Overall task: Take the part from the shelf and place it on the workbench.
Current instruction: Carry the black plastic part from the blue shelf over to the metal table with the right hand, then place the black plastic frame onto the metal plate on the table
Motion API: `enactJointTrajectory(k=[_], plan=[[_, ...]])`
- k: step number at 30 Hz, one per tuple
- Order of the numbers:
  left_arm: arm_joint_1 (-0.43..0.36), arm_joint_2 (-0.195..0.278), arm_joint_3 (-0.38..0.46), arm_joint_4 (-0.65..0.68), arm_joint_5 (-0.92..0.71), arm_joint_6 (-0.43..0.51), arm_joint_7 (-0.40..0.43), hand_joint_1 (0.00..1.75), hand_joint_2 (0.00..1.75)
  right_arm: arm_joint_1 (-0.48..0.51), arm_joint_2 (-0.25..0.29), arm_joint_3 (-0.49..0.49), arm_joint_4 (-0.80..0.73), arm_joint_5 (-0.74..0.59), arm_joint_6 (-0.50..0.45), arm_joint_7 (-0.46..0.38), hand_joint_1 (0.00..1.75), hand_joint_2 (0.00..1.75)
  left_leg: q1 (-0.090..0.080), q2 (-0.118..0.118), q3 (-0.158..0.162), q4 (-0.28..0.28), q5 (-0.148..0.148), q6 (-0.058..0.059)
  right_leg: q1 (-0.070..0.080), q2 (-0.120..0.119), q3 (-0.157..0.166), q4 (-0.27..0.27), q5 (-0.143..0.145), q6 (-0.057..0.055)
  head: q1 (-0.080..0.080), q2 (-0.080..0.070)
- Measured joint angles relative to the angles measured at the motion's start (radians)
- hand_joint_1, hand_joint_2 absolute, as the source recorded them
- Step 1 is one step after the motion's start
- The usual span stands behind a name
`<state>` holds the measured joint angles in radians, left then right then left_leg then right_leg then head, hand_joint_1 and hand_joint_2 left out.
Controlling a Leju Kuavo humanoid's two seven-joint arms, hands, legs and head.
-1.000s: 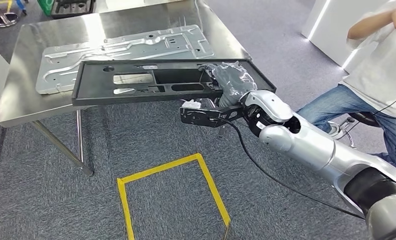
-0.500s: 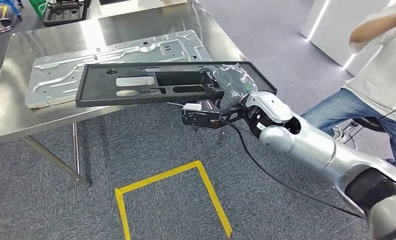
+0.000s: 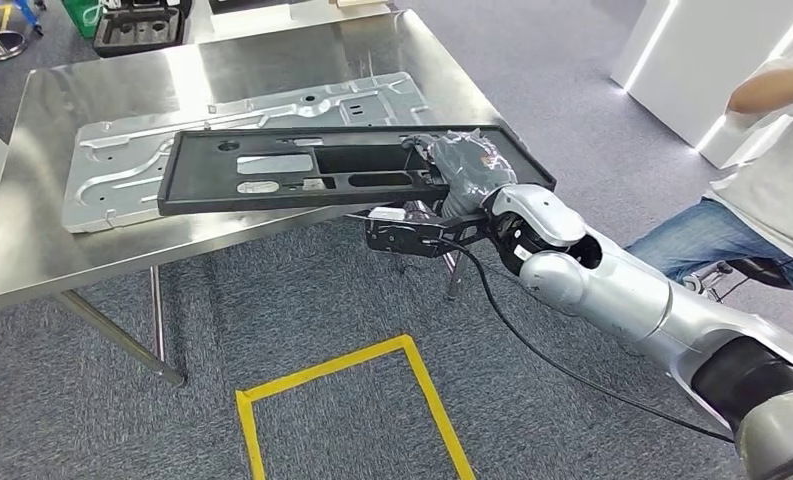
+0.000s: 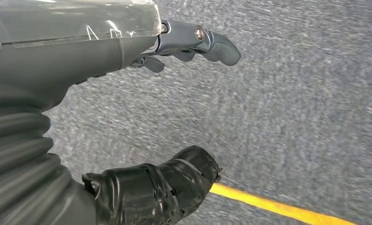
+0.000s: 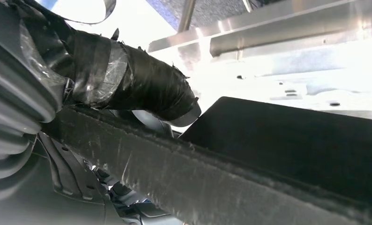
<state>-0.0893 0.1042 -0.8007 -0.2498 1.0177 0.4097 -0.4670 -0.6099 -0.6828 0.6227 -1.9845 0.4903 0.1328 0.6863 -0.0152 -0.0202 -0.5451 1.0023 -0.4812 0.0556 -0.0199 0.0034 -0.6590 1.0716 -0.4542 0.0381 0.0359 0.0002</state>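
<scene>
The part (image 3: 302, 170) is a long, flat, black tray with holes cut in it. It is held at one end by the right hand (image 3: 462, 168), and the fingers (image 3: 442, 160) are closed over its top edge. In the right wrist view, the thumb (image 5: 141, 84) is seen pressed on the rim of the part (image 5: 268, 154). The far end sticks out a long way from the fingers and hangs above the bench (image 3: 32, 230). It is over a grey metal sheet (image 3: 122, 165) that lies there. Whether that end touches the sheet cannot be told.

The part looks stiff, since it stays straight while held by one end. It is likely made of light plastic. Because it is so long, the far end will want to tip down and twist in the fingers. A hold nearer the middle would be steadier, and the edges of the holes could be gripped too. The smooth rim may slip, so it should be set down slowly and flat.

The left hand (image 4: 127, 117) hangs over the floor. Its fingers (image 4: 207, 42) are apart and nothing is held.
</scene>
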Motion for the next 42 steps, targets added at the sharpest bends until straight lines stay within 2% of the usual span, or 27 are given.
enactJointTrajectory(k=[1,2,5,7,9,10,11,12,13,14,15,17,20,21,23,25,26,27,29,30,32,34,36,38,40,41,42], plan=[[-0.001,0.000,0.000,0.000,0.000,0.000,0.000,0.00,1.75,0.001,0.000,0.000,0.001,0.000,0.000,0.000,1.75,1.75,-0.001,-0.001,0.002,0.005,-0.009,-0.005,0.001,0.000,0.006,-0.030,0.027,-0.004,-0.001,0.000],[-0.002,0.000,0.000,0.000,-0.001,0.000,0.000,0.00,1.75,0.002,0.000,0.000,0.001,-0.001,0.000,0.000,1.75,1.75,-0.003,-0.002,0.003,0.010,-0.016,-0.010,0.002,0.000,0.008,-0.040,0.033,-0.011,-0.001,0.000],[-0.003,0.000,0.000,0.000,-0.003,0.000,0.000,0.00,1.75,0.003,0.000,0.000,0.003,0.000,0.000,-0.001,1.75,1.75,-0.002,0.001,-0.005,0.038,-0.024,-0.025,0.000,0.001,0.025,-0.043,0.029,-0.028,-0.002,0.000],[-0.005,-0.001,0.000,0.000,-0.005,0.000,-0.001,0.00,1.75,0.002,0.000,0.000,0.002,0.000,-0.001,-0.002,1.75,1.75,0.003,0.007,-0.053,0.122,-0.035,-0.039,-0.002,0.000,0.042,-0.048,0.021,-0.038,-0.002,0.000],[-0.008,-0.002,-0.001,0.000,-0.007,0.000,-0.001,0.00,1.75,0.002,0.000,0.000,0.003,0.000,-0.001,-0.002,1.75,1.75,0.008,0.011,-0.132,0.235,-0.072,-0.049,-0.001,-0.001,0.057,-0.050,0.009,-0.043,-0.002,0.000],[-0.007,-0.002,-0.001,0.000,-0.007,0.000,-0.001,0.00,1.75,0.003,0.000,0.000,0.003,0.000,0.000,-0.002,1.75,1.75,0.009,0.012,-0.166,0.271,-0.091,-0.050,-0.001,-0.001,0.064,-0.050,0.001,-0.043,-0.002,0.000],[-0.005,-0.002,-0.001,0.000,-0.006,0.000,0.000,0.00,1.75,0.003,0.000,0.000,0.003,0.000,0.000,-0.002,1.75,1.75,0.010,0.013,-0.186,0.279,-0.096,-0.050,0.000,0.000,0.074,-0.050,-0.007,-0.044,-0.002,0.000],[-0.003,-0.002,-0.001,0.000,-0.006,0.000,0.000,0.00,1.75,0.004,0.000,0.000,0.003,0.000,0.000,-0.002,1.75,1.75,0.010,0.013,-0.191,0.257,-0.081,-0.047,0.001,0.001,0.085,-0.050,-0.015,-0.043,-0.002,0.000],[-0.001,-0.002,-0.001,0.000,-0.006,0.000,0.000,0.00,1.75,0.004,0.000,0.000,0.004,0.000,0.000,-0.002,1.75,1.75,0.008,0.013,-0.181,0.206,-0.044,-0.041,0.003,0.002,0.097,-0.050,-0.024,-0.043,-0.002,0.000],[0.000,-0.002,-0.001,0.000,-0.006,0.000,0.000,0.00,1.75,0.004,0.000,0.000,0.004,0.000,0.000,-0.003,1.75,1.75,0.005,0.013,-0.162,0.138,0.008,-0.032,0.004,0.002,0.109,-0.051,-0.032,-0.043,-0.002,0.000],[0.000,0.000,-0.001,0.000,-0.007,0.000,0.000,0.00,1.75,0.004,0.000,0.000,0.004,0.000,0.000,-0.003,1.75,1.75,0.000,0.013,-0.145,0.081,0.048,-0.024,0.006,0.003,0.119,-0.052,-0.040,-0.041,-0.002,0.000],[-0.002,0.002,-0.001,0.001,-0.007,0.000,0.001,0.00,1.75,0.005,0.001,0.000,0.005,-0.001,0.000,-0.003,1.75,1.75,-0.007,0.010,-0.119,0.017,0.081,-0.009,0.007,0.005,0.132,-0.054,-0.049,-0.032,-0.002,0.000],[-0.002,0.003,-0.001,0.001,-0.007,0.002,0.004,0.00,1.75,0.012,0.001,0.000,0.005,-0.001,-0.001,-0.004,1.75,1.75,-0.006,0.009,-0.087,-0.008,0.081,0.003,0.008,0.005,0.144,-0.039,-0.050,-0.017,-0.001,0.000],[-0.002,0.003,-0.001,0.001,-0.007,0.002,0.005,0.00,1.75,0.012,0.001,0.000,0.005,0.000,-0.001,-0.005,1.75,1.75,-0.004,0.010,-0.075,-0.014,0.080,0.006,0.007,0.004,0.137,-0.018,-0.059,-0.013,-0.001,0.000],[-0.003,0.003,-0.001,0.001,-0.008,0.002,0.008,0.00,1.75,0.012,0.000,0.000,0.005,0.000,-0.003,-0.005,1.75,1.75,-0.001,0.011,-0.059,-0.020,0.077,0.010,0.003,0.002,0.089,0.069,-0.099,-0.004,-0.001,0.000],[-0.005,0.003,-0.001,0.001,-0.007,0.002,0.011,0.00,1.75,0.020,0.000,0.000,0.006,0.000,-0.005,-0.005,1.75,1.75,0.000,0.010,-0.055,-0.018,0.068,0.011,0.001,0.002,0.014,0.174,-0.144,0.004,-0.001,0.000],[-0.004,0.003,-0.001,0.001,-0.007,0.002,0.012,0.00,1.75,0.026,0.000,0.000,0.006,0.000,-0.005,-0.005,1.75,1.75,0.002,0.009,-0.052,-0.015,0.061,0.009,-0.002,0.001,-0.013,0.195,-0.147,0.009,-0.001,0.000],[-0.003,0.003,-0.001,0.001,-0.007,0.003,0.013,0.00,1.75,0.032,0.000,0.000,0.007,0.000,-0.005,-0.005,1.75,1.75,0.004,0.008,-0.048,-0.011,0.053,0.007,-0.005,0.001,-0.023,0.184,-0.129,0.013,-0.001,0.000],[-0.001,0.002,-0.001,0.001,-0.006,0.003,0.016,0.00,1.75,0.038,0.000,0.000,0.008,0.000,-0.005,-0.005,1.75,1.75,0.009,0.006,-0.038,0.004,0.032,-0.003,-0.014,0.001,-0.001,0.082,-0.044,0.022,-0.001,0.000],[-0.002,0.002,-0.001,0.001,-0.006,0.003,0.017,0.00,1.75,0.039,0.001,0.000,0.008,0.000,-0.005,-0.005,1.75,1.75,0.010,0.005,-0.036,0.014,0.022,-0.010,-0.015,0.002,0.011,0.028,-0.018,0.024,-0.001,0.000],[-0.004,0.003,-0.001,0.001,-0.007,0.004,0.019,0.00,1.75,0.044,0.001,0.001,0.010,0.000,-0.006,-0.005,1.75,1.75,0.009,0.004,-0.039,0.028,0.008,-0.023,-0.013,0.002,0.025,-0.018,-0.003,0.012,0.000,0.000],[-0.003,0.002,-0.001,0.001,-0.007,0.005,0.021,0.00,1.75,0.052,0.001,0.001,0.012,0.001,-0.007,-0.005,1.75,1.75,0.008,0.002,-0.038,0.035,-0.001,-0.033,-0.011,0.002,0.029,-0.014,-0.005,-0.009,0.001,0.000],[-0.003,0.002,-0.001,0.001,-0.007,0.005,0.024,0.00,1.75,0.057,0.001,0.001,0.013,0.001,-0.008,-0.006,1.75,1.75,0.010,0.004,-0.042,0.060,-0.012,-0.042,-0.013,0.002,0.041,-0.017,-0.006,-0.023,0.000,0.000],[-0.005,0.002,-0.001,0.001,-0.008,0.005,0.026,0.00,1.75,0.057,0.001,0.001,0.013,0.002,-0.009,-0.007,1.75,1.75,0.013,0.009,-0.090,0.147,-0.037,-0.052,-0.013,0.002,0.056,-0.021,-0.013,-0.033,0.000,0.000],[-0.006,0.001,-0.001,0.001,-0.008,0.005,0.027,0.00,1.75,0.060,0.001,0.001,0.014,0.002,-0.011,-0.008,1.75,1.75,0.015,0.013,-0.169,0.265,-0.071,-0.058,-0.011,0.002,0.069,-0.021,-0.024,-0.037,0.000,0.000],[-0.005,0.001,-0.001,0.001,-0.008,0.005,0.027,0.00,1.75,0.063,0.001,0.001,0.015,0.002,-0.011,-0.009,1.75,1.75,0.015,0.014,-0.200,0.298,-0.075,-0.057,-0.009,0.002,0.076,-0.021,-0.030,-0.038,0.000,0.000],[-0.003,0.000,-0.001,0.001,-0.008,0.005,0.027,0.00,1.75,0.066,0.001,0.001,0.015,0.003,-0.011,-0.011,1.75,1.75,0.015,0.014,-0.215,0.300,-0.062,-0.054,-0.006,0.002,0.085,-0.022,-0.038,-0.039,0.000,0.000]])
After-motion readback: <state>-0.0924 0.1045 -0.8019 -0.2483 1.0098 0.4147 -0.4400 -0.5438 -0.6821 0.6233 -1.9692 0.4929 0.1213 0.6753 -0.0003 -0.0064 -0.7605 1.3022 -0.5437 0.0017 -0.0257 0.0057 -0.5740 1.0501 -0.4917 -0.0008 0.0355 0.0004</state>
